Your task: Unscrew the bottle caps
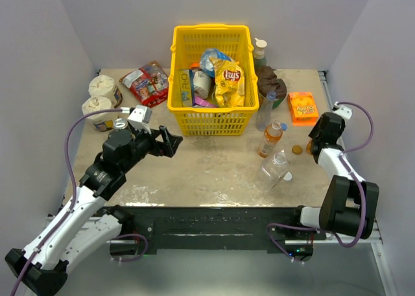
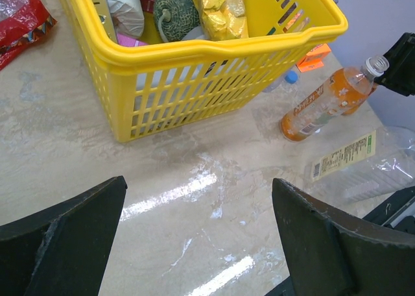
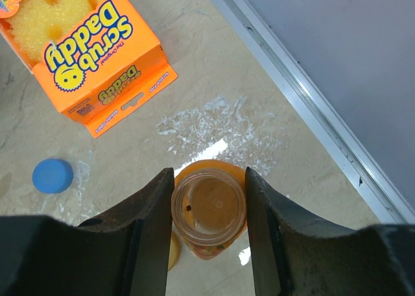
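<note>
Right gripper (image 3: 209, 202) clamped on the neck of the uncapped juice bottle (image 3: 210, 234), which stands upright near the right edge of the table (image 3: 214, 62). A blue cap (image 3: 52, 175) lies loose nearby. Left gripper (image 2: 198, 234) is spread wide and empty, before the basket (image 2: 214, 49), well apart from the tall bottle (image 2: 327, 101).

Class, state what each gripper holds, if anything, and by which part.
The right gripper clamps the small orange plastic juice bottle by its open, capless neck. The left gripper is open and holds nothing.
</note>
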Controlling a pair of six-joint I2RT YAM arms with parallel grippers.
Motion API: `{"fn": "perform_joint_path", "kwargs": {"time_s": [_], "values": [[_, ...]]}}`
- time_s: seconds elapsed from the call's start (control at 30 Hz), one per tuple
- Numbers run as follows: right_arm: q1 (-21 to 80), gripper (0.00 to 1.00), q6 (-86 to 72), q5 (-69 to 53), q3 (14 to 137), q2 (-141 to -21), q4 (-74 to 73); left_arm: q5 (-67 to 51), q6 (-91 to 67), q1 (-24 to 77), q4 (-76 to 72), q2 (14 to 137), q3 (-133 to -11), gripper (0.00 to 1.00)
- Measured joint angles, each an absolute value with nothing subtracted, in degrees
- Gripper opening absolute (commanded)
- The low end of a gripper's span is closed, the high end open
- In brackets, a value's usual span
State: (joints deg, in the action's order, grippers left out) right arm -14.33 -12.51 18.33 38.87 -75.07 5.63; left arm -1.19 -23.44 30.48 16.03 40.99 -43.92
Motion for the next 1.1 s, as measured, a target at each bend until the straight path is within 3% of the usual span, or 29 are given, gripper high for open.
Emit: {"fn": "perform_joint_path", "kwargs": {"time_s": [0.07, 0.13, 0.27, 0.47, 0.57, 0.9, 1.1], "values": [[-14.33, 0.00, -12.60, 18.46, 38.06, -74.98, 6.94, -1.17, -23.44, 30.48, 16.03, 41.28, -43.92, 1.00], [-14.33, 0.07, -12.71, 18.48, 37.65, -74.94, 7.77, -0.75, -23.44, 30.48, 16.05, 41.39, -43.92, 1.00], [-14.33, 0.43, -12.86, 18.50, 37.10, -74.56, 8.34, -0.08, -23.44, 30.48, 16.03, 41.36, -43.92, 1.00], [-14.33, 0.74, -13.08, 18.48, 37.21, -74.17, 7.20, 0.34, -23.44, 30.46, 16.03, 41.36, -43.92, 1.00], [-14.33, 0.96, -12.93, 17.96, 38.11, -74.17, 5.61, 0.45, -23.42, 30.44, 16.03, 41.39, -43.92, 1.00], [-14.33, 0.99, -12.51, 14.66, 47.13, -72.55, -0.34, 3.05, -24.16, 30.37, 16.14, 41.50, -43.92, 1.00], [-14.33, 0.99, -12.51, 11.79, 55.68, -67.88, -8.45, 10.81, -25.67, 29.61, 21.96, 42.63, -46.59, 1.00]]}}
